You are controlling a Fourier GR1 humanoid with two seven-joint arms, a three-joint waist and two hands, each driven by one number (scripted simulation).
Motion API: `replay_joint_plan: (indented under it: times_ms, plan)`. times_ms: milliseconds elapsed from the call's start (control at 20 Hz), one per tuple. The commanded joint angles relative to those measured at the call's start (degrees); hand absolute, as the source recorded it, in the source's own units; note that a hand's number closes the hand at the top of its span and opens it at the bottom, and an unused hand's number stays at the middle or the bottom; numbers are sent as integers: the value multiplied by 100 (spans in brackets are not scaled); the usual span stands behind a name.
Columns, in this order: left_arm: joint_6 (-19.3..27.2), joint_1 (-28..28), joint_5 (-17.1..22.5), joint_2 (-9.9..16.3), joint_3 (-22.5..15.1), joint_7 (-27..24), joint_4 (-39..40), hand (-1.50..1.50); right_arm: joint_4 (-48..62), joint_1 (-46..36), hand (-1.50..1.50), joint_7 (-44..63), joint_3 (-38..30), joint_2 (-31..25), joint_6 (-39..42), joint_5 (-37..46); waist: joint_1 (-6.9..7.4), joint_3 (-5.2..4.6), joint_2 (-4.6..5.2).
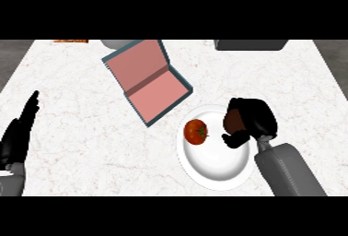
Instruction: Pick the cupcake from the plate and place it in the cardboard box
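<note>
nearest the viewer, at the lower left edge, the left hand rests with its fingers straight and pointing up, holding nothing and well apart from everything the task concerns. moving right across the pale marbled counter, the cardboard box lies open toward the far side, its pinkish floor split by a crease into two compartments, its long axis running diagonally from upper left down to lower right, one corner ending just beside the plate's rim. further right sits the white plate, with a red tomato on its left half. at the plate's right edge the right hand is curled down over a dark brown shape, the cupcake (only a sliver of it shows between thumb and fingers), so the fingers appear to be grasping it, though it has not visibly left the plate. the relation that matters: the box lies up and to the left of the grasped cupcake, across the tomato's side of the plate, and the right hand is plainly the nearer one. i judge the coming move as a lift followed by a leftward, forward carry that should pass above the tomato without brushing it.
</note>
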Motion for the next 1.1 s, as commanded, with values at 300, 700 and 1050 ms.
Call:
replay_joint_plan:
  times_ms: [300, 700, 1050]
  plan:
    - [-66, 332, 8, -63, 51, -20, -223, 0, -2042, 97, 150, 50, -188, -367, -458, 268, -46, 4, -24]
    - [-244, -171, 29, -24, 123, -1, 102, 0, -1842, -1528, 150, 196, -155, 239, 431, 49, 27, 0, 13]
    - [-483, -13, 123, 217, 288, 33, -109, 0, -780, -2491, 150, 853, -57, 1026, -236, -567, 138, 3, 20]
